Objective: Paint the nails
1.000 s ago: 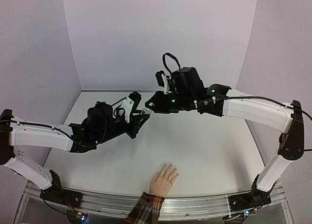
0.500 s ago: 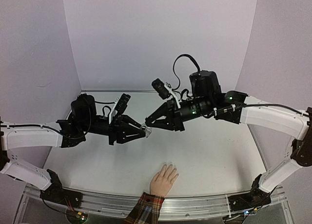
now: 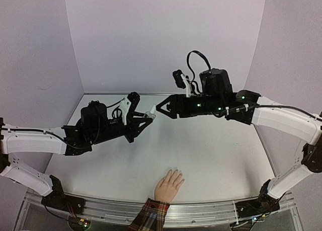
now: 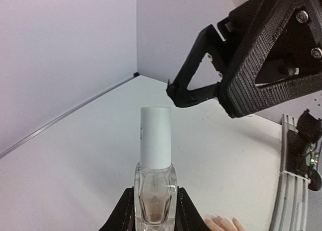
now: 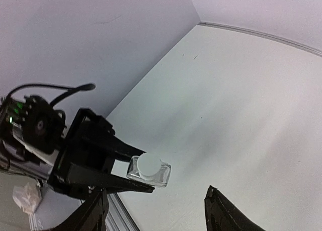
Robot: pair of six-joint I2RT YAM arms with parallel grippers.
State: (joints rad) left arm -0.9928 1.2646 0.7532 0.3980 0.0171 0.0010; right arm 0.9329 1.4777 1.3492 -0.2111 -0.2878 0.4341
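Note:
A peach hand (image 3: 168, 185) with a red plaid cuff lies flat at the table's near edge, and its nails (image 3: 176, 172) are tiny and pale at the fingertips. High above the table, my left gripper (image 3: 149, 115) is shut on a small clear bottle (image 4: 155, 193) with a white cap (image 4: 155, 138). My right gripper (image 3: 161, 109) faces the cap from the right, open, a short gap away. In the right wrist view the bottle (image 5: 149, 169) sits ahead of the spread fingers (image 5: 224, 213), not between them. Fingertips of the hand (image 4: 221, 224) peek in at the bottom of the left wrist view.
The white table (image 3: 211, 150) is closed in by pale walls at the back and both sides. A metal rail (image 3: 201, 211) runs along its near edge, with the arm bases at its corners.
My right gripper stayed open and drew back from the cap. Both arms dipped toward the table, then rose again, the left still holding the bottle.

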